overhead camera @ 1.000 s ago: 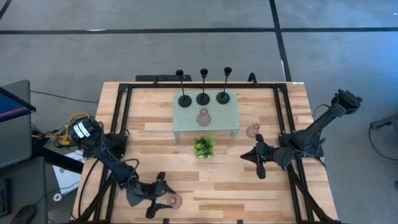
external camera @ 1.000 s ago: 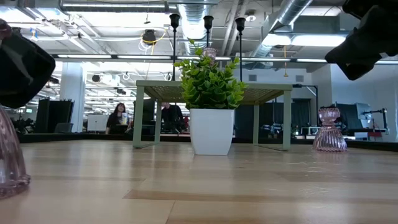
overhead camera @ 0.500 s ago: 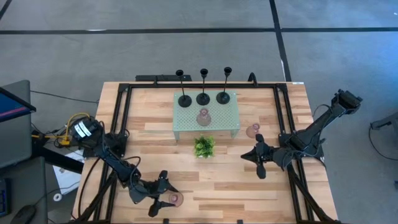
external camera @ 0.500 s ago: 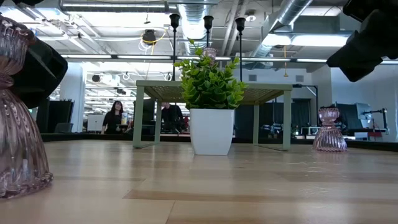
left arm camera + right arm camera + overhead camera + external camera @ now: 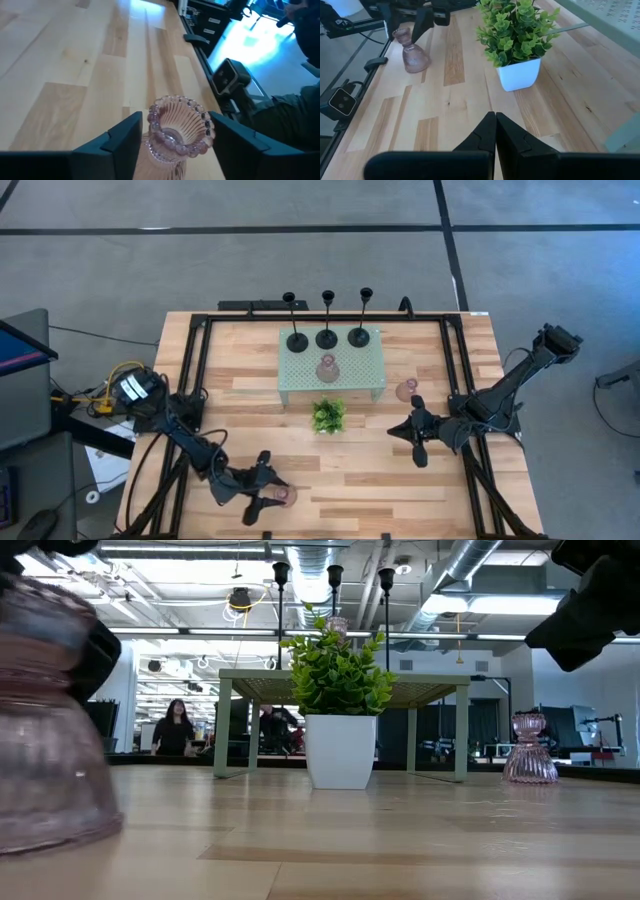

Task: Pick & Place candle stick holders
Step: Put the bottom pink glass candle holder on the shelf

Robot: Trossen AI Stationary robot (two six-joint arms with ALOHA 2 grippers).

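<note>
Low view, wooden table [image 5: 400,840], blurry office behind

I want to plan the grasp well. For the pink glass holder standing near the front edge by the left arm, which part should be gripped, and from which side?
Grip the narrow neck of the pink glass holder, under its beaded rim and above its wider ribbed base. It stands upright, so a level side approach seems best. The left gripper already has an open finger on each side of it.
</note>
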